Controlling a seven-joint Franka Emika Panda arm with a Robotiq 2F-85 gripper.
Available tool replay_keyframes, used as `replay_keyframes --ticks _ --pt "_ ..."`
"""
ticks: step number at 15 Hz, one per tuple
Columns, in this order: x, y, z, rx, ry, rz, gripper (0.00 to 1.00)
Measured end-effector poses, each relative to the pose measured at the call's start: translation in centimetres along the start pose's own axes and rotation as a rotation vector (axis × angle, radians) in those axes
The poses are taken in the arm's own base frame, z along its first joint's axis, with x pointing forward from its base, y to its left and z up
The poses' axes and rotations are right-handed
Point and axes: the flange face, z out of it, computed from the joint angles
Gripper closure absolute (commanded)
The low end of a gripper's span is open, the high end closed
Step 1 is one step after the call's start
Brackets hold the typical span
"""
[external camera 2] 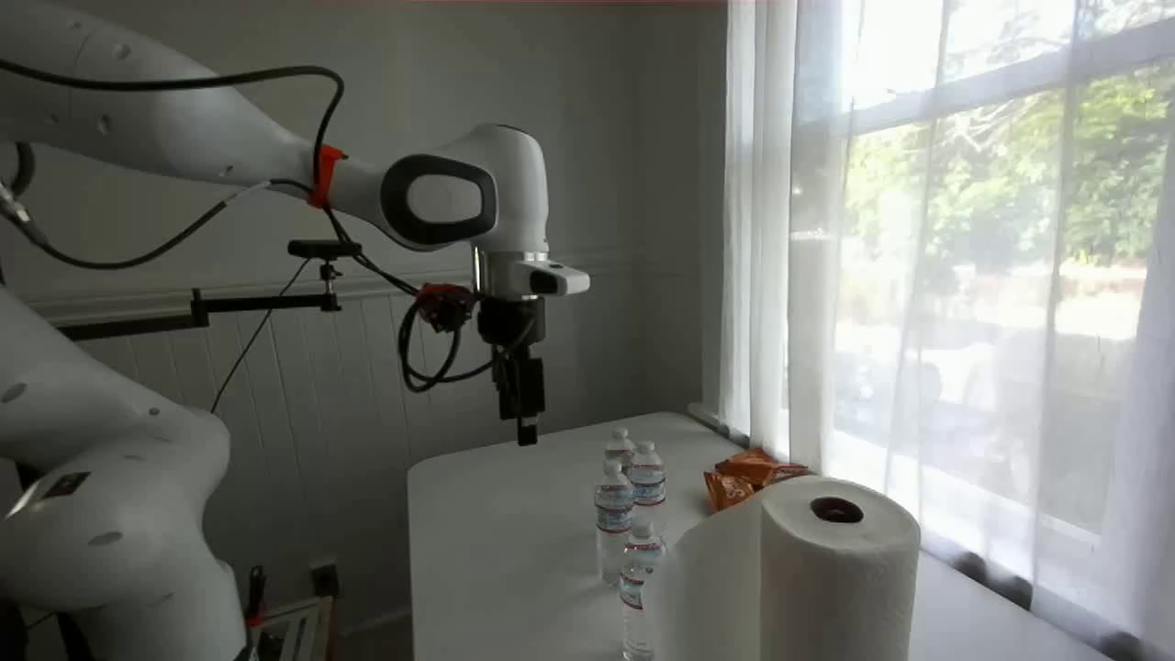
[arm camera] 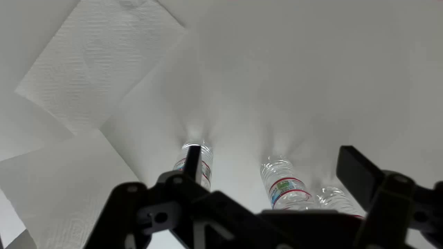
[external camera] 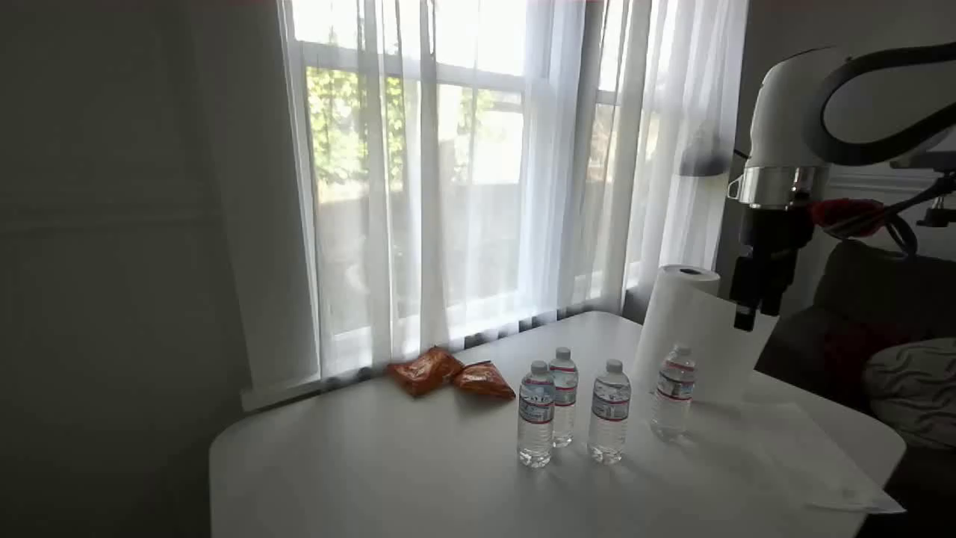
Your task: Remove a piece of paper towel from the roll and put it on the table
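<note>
The roll (external camera: pixel 661 329) is a white cylinder standing upright on the pale table (external camera: pixel 388 471); it also shows in an exterior view (external camera 2: pixel 840 578). A loose sheet (external camera 2: pixel 707 578) hangs out from the roll's side. A piece of paper towel (external camera: pixel 806 448) lies flat near the table's corner, one end reaching the edge. In the wrist view it is a textured white sheet (arm camera: pixel 100 65) at upper left; below it another white sheet (arm camera: pixel 69 186) shows. My gripper (external camera: pixel 758 310) is open and empty above the table, apart from roll and paper; its fingers are wide apart in the wrist view (arm camera: pixel 270 155).
Several clear water bottles (external camera: pixel 609 415) stand on the table beside the roll; some appear beneath the fingers in the wrist view (arm camera: pixel 285 186). Orange snack bags (external camera: pixel 429 370) lie by the curtained window (external camera: pixel 463 187). A sofa with a patterned cushion (external camera: pixel 919 388) is beyond the table.
</note>
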Motion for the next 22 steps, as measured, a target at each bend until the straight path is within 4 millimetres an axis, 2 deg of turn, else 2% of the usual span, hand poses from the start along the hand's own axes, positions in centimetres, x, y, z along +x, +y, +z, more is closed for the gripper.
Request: replay_keyframes --ticks 17,19,22 --pt "0.0 0.1 0.2 0.0 -0.008 0.001 0.0" --pt "0.0 0.7 1.4 -0.015 -0.04 0.029 0.0" --pt "0.2 2.3 4.4 -0.052 -0.065 0.062 0.0"
